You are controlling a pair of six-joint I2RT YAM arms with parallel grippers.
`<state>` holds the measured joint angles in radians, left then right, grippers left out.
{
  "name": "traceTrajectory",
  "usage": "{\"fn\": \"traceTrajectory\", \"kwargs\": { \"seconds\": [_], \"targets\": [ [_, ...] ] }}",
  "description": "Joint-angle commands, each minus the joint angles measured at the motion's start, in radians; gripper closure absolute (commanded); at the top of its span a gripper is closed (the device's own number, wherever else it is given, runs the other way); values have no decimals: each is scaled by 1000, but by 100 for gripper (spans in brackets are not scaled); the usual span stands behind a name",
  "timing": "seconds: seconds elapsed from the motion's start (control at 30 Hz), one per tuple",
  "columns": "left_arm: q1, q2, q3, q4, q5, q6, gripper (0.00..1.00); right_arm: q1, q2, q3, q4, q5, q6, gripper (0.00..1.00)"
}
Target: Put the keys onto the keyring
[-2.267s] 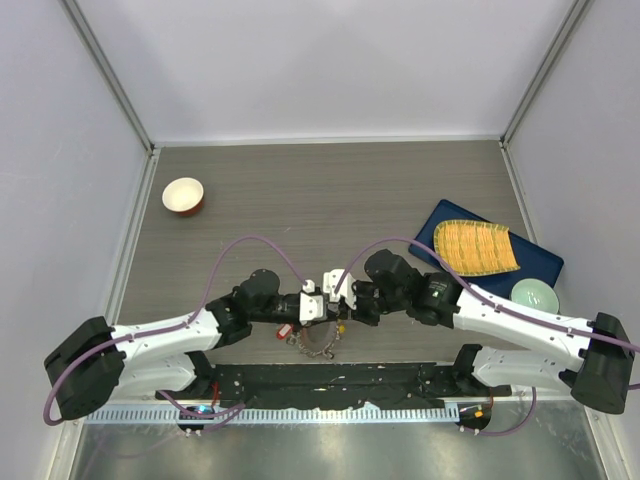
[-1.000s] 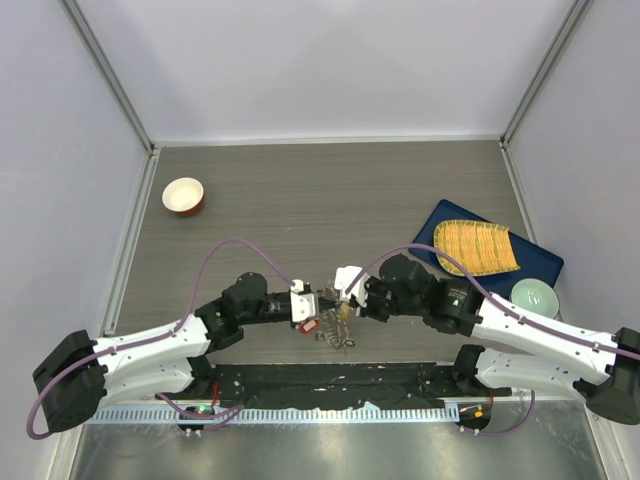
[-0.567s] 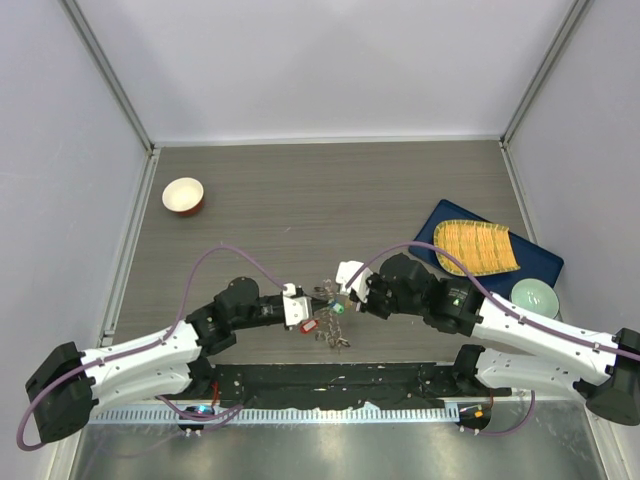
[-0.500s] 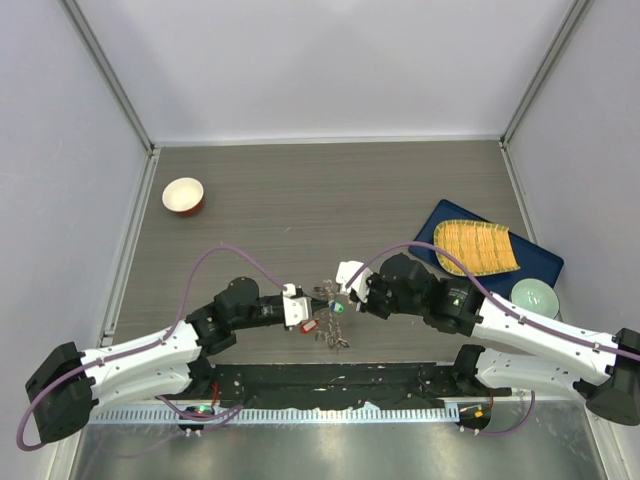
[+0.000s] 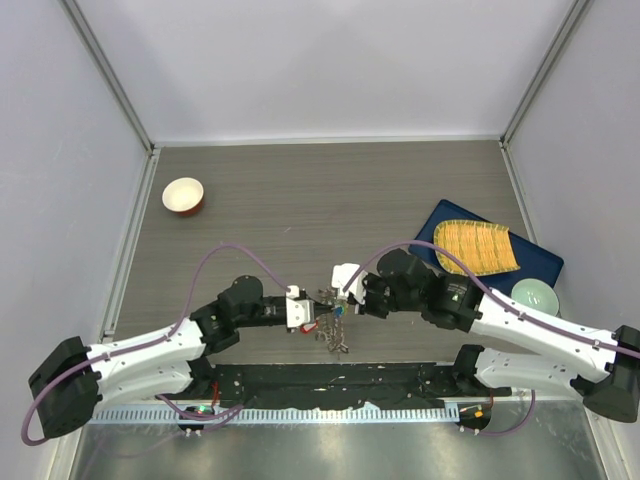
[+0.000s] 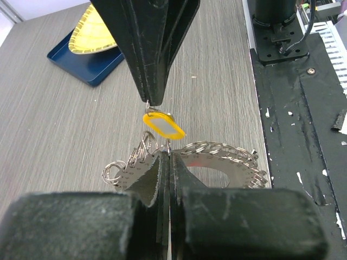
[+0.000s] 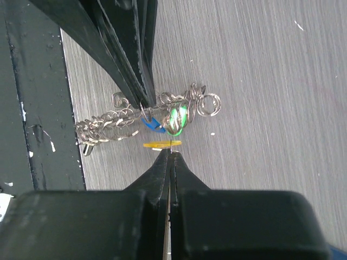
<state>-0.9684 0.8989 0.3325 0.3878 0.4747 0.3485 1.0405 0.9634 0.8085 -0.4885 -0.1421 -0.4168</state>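
The keyring, a flat grey toothed ring hung with wire loops, is held up just above the table near its front edge. My left gripper is shut on its rim. In the right wrist view the keyring shows edge-on, with a green tag and a blue tag hanging on it. My right gripper is shut on the thin wire loop of the yellow-tagged key, tip to tip with the left fingers. From above, both grippers meet over the cluster, and a red tag shows.
A red-and-white bowl stands at the far left. At the right a blue tray carries a yellow ridged piece, with a pale green bowl beside it. A black base strip runs along the near edge.
Both grippers stay shut. The two arms and the keyring between them have shifted only slightly, a little right and upward.
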Motion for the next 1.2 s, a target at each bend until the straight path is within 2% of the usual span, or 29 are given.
{"fn": "traceTrajectory", "kwargs": {
  "seconds": [0.0, 0.4, 1.17],
  "targets": [
    [2, 34, 53, 86, 24, 17, 100, 1, 21, 70, -18, -28, -46, 99],
    [2, 95, -44, 333, -18, -80, 100, 6, 15, 11, 22, -27, -43, 99],
    [2, 94, -39, 350, 7, -105, 100, 23, -20, -9, 36, 2, -57, 99]
  ]
}}
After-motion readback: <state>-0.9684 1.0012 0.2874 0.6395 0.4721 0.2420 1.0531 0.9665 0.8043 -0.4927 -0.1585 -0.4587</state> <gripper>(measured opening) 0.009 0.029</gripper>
